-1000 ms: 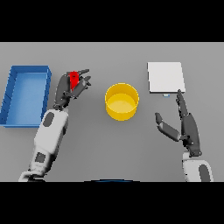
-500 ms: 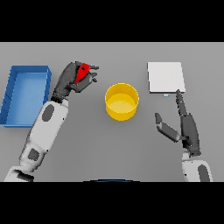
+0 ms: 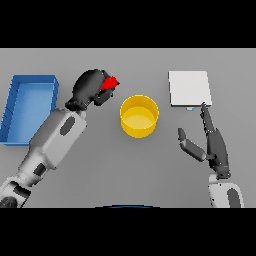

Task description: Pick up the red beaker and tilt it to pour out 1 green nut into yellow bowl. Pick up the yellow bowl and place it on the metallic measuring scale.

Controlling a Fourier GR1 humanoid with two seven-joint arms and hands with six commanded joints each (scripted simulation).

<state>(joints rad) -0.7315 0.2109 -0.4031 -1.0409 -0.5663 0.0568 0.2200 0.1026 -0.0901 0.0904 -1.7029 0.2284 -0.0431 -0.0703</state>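
Note:
My left hand point(image 3: 91, 88) is shut on the red beaker point(image 3: 108, 82), holding it raised and tipped toward the right; only a small red part shows past the fingers. The beaker hangs left of and a little behind the yellow bowl point(image 3: 139, 116), which stands at the table's middle with nothing visible inside. No green nut can be seen. The metallic measuring scale point(image 3: 189, 88), a pale square plate, lies at the back right. My right hand point(image 3: 213, 140) stays open, fingers straight, in front of the scale and right of the bowl.
A blue open tray point(image 3: 30, 106) sits at the far left, beside my left forearm.
My left hand has lifted the red beaker off the table, carried it right toward the bowl and tilted it. The right hand has barely moved.

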